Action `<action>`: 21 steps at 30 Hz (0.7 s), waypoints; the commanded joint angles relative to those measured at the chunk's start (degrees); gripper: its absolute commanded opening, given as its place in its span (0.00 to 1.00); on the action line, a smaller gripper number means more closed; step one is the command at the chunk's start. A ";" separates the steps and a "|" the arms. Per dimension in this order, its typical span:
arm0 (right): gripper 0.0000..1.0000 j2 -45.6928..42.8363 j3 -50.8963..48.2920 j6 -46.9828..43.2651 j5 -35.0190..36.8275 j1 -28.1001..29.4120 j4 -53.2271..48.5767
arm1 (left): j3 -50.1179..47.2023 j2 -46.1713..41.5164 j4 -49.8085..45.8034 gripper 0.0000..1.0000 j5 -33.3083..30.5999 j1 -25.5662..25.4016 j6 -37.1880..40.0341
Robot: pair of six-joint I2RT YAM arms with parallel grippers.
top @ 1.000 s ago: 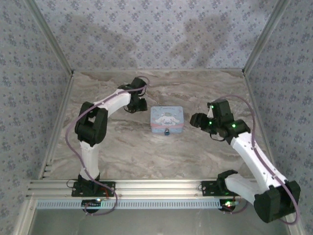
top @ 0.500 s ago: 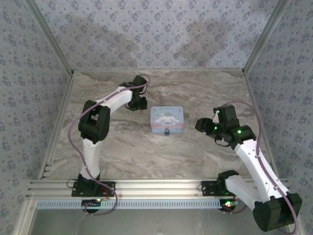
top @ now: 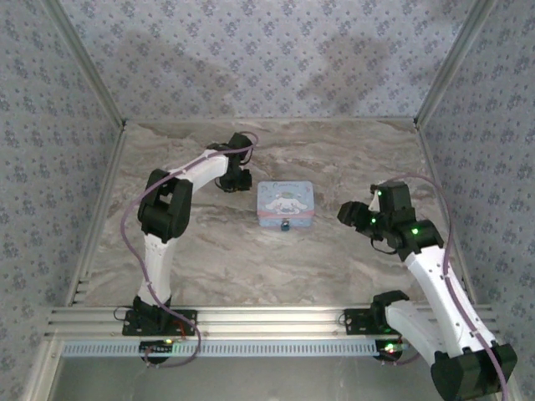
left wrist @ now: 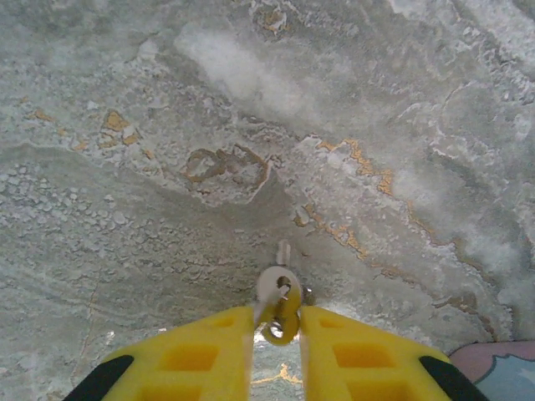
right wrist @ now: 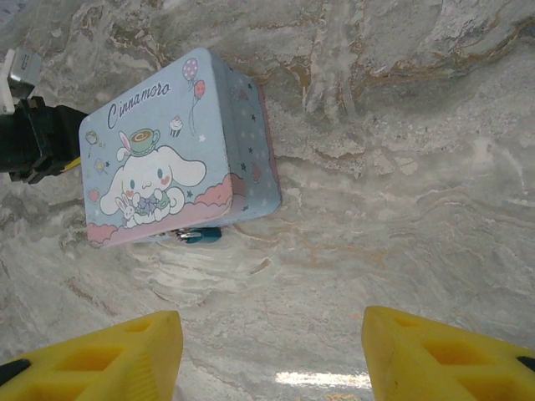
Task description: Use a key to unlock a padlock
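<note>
The left arm [top: 163, 213] rises from its base, folds at a raised elbow and stretches its white forearm toward the far side of the worktop [top: 251, 259]. Its dark wrist tips down just left of and behind the tin box [top: 285, 200]. In its wrist view the left fingers [left wrist: 209, 355], blocky yellow wedges, stand narrow on either side of the key [left wrist: 276, 288]. The key is small and silvery, with a round holed head and a brassy ring, and it lies flat on the stone-patterned surface. Whether the fingers already pinch it cannot be told.

The right arm [top: 435, 267] leans out from its base toward the right edge. Its forearm slants back inward and its wrist points at the tin from the right, well apart from it. The right fingers [right wrist: 109, 355] are spread wide with nothing between them.

The padlock [right wrist: 201, 236] is tiny, dark and teal-blue. It hangs from the clasp on the near side of the tin. The tin is a rounded rectangular box with a glossy pastel blue and pink lid printed with a cartoon dog. The worktop is glossy, with grey, cream and rust marble veins.
</note>
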 commanded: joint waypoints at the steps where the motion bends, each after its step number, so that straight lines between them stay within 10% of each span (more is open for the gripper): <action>1: 0.61 -0.87 -1.08 1.47 -1.39 -0.37 -2.26 | 1.62 1.06 -1.55 0.19 0.00 0.21 0.80; 21: 0.61 -3.04 -3.87 2.79 -2.45 -0.63 -1.87 | 2.11 0.07 -2.93 0.00 0.56 0.41 2.38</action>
